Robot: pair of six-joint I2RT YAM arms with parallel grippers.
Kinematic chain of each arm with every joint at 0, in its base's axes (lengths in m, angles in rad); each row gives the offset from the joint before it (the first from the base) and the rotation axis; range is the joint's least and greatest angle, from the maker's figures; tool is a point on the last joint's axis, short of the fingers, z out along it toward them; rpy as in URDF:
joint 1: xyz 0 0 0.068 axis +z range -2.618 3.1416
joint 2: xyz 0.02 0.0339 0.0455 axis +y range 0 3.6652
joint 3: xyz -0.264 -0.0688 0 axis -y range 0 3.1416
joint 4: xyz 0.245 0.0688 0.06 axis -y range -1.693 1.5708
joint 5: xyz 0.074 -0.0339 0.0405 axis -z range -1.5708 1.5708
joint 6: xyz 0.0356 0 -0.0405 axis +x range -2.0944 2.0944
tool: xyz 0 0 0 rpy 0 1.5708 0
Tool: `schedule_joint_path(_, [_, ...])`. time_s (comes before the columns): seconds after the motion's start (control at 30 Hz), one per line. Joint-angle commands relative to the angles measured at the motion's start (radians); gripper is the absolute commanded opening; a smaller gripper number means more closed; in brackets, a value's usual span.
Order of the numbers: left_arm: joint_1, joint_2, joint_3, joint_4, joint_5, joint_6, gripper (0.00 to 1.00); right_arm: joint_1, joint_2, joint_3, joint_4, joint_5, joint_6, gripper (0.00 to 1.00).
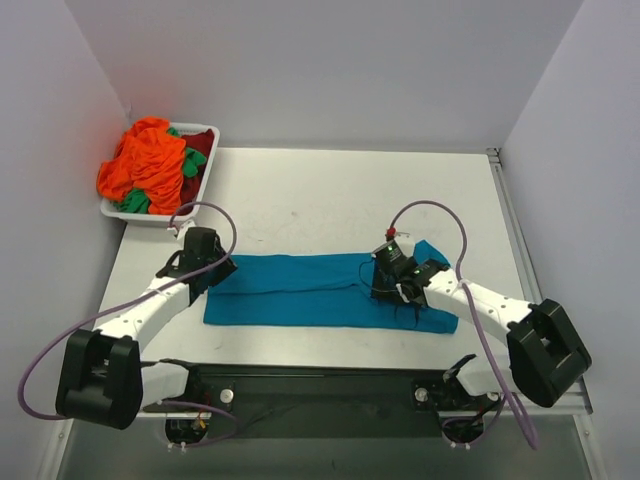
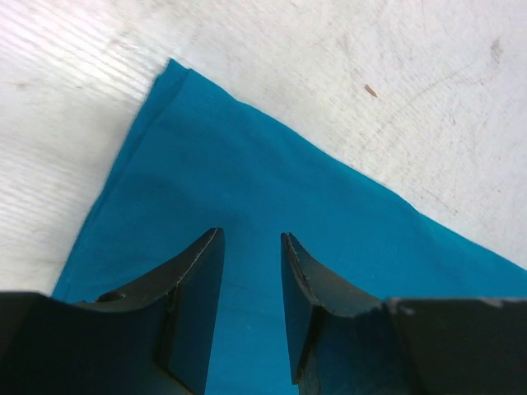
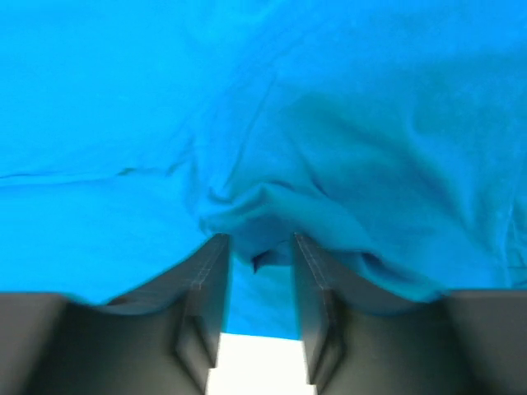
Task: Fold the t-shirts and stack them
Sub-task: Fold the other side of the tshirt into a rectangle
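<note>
At the far left corner of the desk [image 1: 330, 190] sits a white tray [image 1: 208, 129]. An orange shirt [image 1: 145, 165] is heaped in it and spills over its left rim, with a green shirt [image 1: 193, 160] and a dark red shirt [image 1: 203, 143] bunched beside it.

The left tool [image 1: 212, 272] is over the left end of the blue shirt [image 1: 300, 290], which lies flat near the middle of the desk as a long folded band running left to right. From the left wrist, the tool [image 2: 251, 239] has its jaws apart with nothing between them, and the shirt's [image 2: 272, 189] corner lies smooth just ahead on the bare desk [image 2: 329, 66].

The right tool [image 1: 385, 272] is down on the shirt's right end, where the cloth is wider and rumpled. From the right wrist, the tool [image 3: 259, 243] has its jaws a little apart. A raised ridge of blue cloth [image 3: 329, 123] is bunched right at their tips but is not squeezed between them.
</note>
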Motion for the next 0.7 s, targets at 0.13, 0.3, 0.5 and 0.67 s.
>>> schedule_joint_path(0.13, [-0.067,0.056,0.021,0.171,0.158,0.053,0.44,-0.094,-0.172,0.061,-0.138,0.064,-0.035,0.42])
schedule_joint_path(0.3, [-0.122,0.093,0.037,0.248,0.237,0.078,0.44,-0.230,-0.196,0.053,-0.173,0.003,-0.078,0.41])
schedule_joint_path(0.5, [-0.237,0.170,0.097,0.259,0.258,0.098,0.45,-0.191,-0.182,0.006,-0.159,0.012,-0.054,0.38])
schedule_joint_path(0.67, [-0.365,0.243,0.153,0.283,0.278,0.078,0.49,-0.099,-0.160,0.004,-0.156,0.075,-0.028,0.38])
